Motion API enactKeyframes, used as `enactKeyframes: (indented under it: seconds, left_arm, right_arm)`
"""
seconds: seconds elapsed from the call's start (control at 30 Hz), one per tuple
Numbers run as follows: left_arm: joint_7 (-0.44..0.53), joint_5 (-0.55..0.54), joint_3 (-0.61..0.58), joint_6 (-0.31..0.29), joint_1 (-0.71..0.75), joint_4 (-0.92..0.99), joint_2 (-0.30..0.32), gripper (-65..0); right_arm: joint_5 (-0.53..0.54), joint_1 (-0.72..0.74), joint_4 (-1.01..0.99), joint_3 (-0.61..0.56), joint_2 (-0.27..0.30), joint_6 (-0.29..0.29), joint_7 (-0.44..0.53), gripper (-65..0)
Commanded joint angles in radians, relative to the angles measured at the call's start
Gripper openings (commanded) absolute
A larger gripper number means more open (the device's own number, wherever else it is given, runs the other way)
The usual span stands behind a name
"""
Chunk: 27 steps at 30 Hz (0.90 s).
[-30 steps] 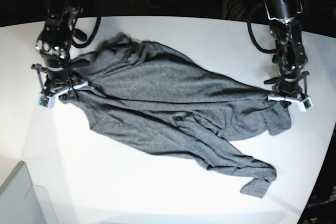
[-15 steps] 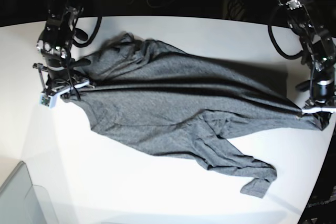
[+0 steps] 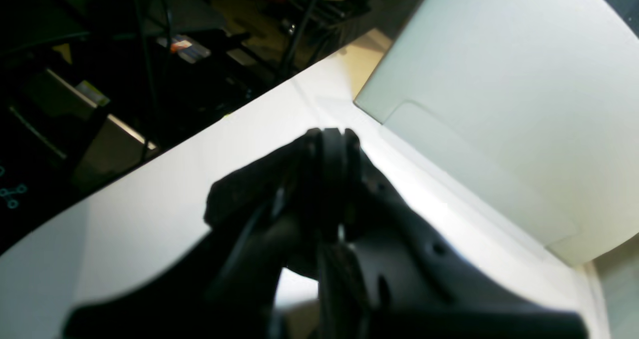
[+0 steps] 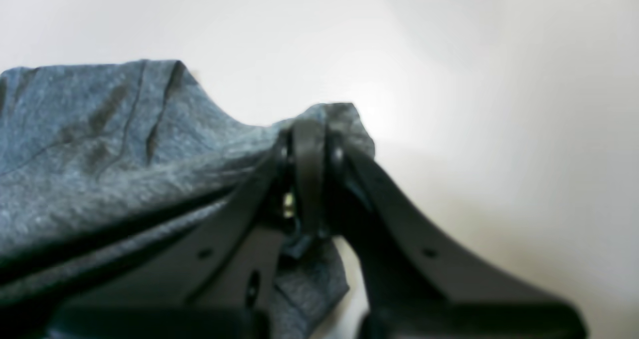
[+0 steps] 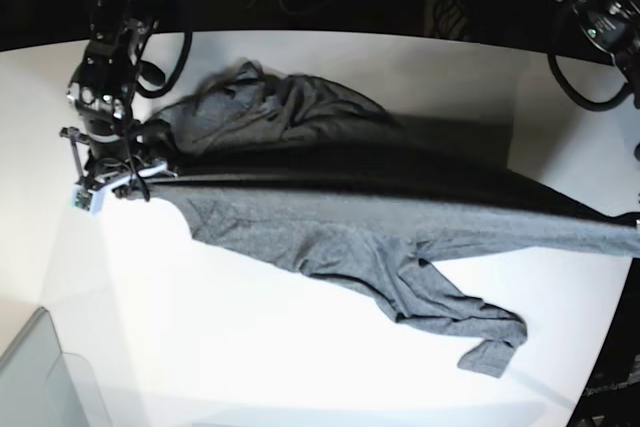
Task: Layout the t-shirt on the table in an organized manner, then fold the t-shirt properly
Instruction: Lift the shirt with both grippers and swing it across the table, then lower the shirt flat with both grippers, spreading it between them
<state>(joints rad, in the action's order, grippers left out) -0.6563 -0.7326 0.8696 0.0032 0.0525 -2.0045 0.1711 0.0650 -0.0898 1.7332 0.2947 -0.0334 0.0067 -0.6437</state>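
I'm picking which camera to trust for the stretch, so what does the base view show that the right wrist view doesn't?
Only the base view: the t-shirt's whole span pulled taut across the table, a loose sleeve end near the front, and a translucent bin corner.
Only the right wrist view: the right gripper's shut fingers pinching a fold.
Both: grey cloth on white tabletop.

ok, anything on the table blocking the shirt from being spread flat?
Nothing visible. The t-shirt is stretched between the right end effector and the left end effector, both shut on cloth. The table around it is bare; the grey bin corner sits apart from the shirt.
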Motion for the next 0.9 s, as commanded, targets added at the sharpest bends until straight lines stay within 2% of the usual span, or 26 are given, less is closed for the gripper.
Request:
enactKeyframes:
  seconds: [0.0, 0.2, 0.47, 0.67, 0.87]
  left_arm:
    - [0.036, -0.018, 0.026, -0.001, -0.009, -0.020, 0.020, -64.9]
    - [0.036, -0.041, 0.052, -0.004, 0.008, -0.014, 0.040, -64.9]
    - [0.036, -0.031, -0.063, 0.001, 0.013, 0.041, 0.046, -64.9]
    - [0.036, 0.098, -0.128, -0.004, 0.005, 0.175, 0.043, -64.9]
    - [0.036, 0.117, -0.146, -0.006, 0.008, 0.192, 0.040, -64.9]
  right_arm:
    - [0.000, 0.022, 0.018, 0.004, 0.005, 0.000, 0.026, -65.0]
    - [0.000, 0.060, 0.024, 0.005, 0.005, 0.000, 0.026, -65.0]
    - [0.000, 0.112, 0.121, 0.007, 0.002, 0.000, 0.022, -65.0]
    - [0.000, 0.095, 0.090, 0.007, 0.000, 0.000, 0.025, -65.0]
    - [0.000, 0.020, 0.057, 0.057, -0.012, 0.000, 0.026, -65.0]
